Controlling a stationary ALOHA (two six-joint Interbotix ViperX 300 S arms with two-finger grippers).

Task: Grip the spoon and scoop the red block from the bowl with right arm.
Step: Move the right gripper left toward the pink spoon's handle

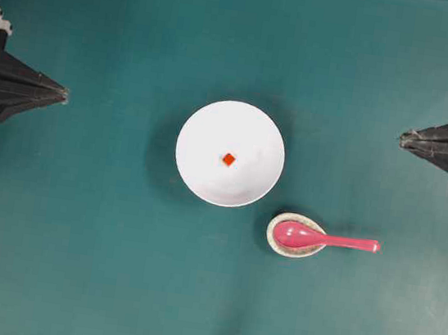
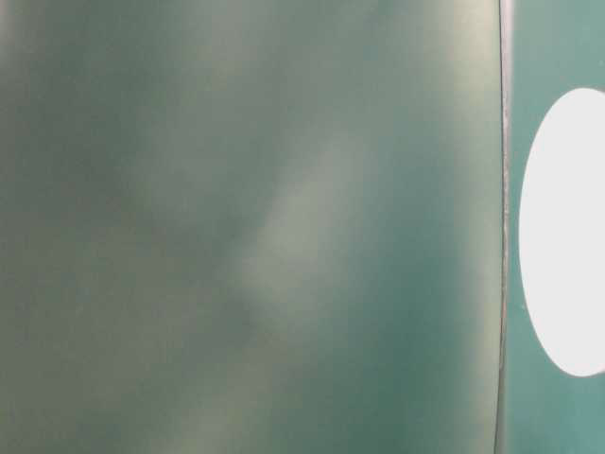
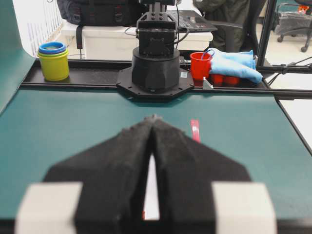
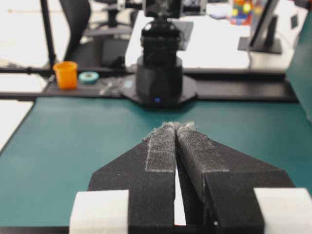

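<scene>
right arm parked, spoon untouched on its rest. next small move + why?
Probably open the right gripper and swing it toward the spoon handle. Its tips are shut and parked at the table edge, far from the handle, which sticks out off the speckled rest toward that side. The red block sits in the bowl.

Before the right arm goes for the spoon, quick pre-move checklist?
1. Glossy pink soup spoon reachable: ok, scoop in the speckled egg-shaped rest, handle pointing toward the right arm's side.
2. Tiny red block in the round white bowl: ok, near its middle.
3. Right gripper ready to grasp: not ok, fingers closed; open first.
4. Left gripper clear of the work: ok, shut, parked at the left edge.
5. Table-level view usable: not ok, blurred.
</scene>
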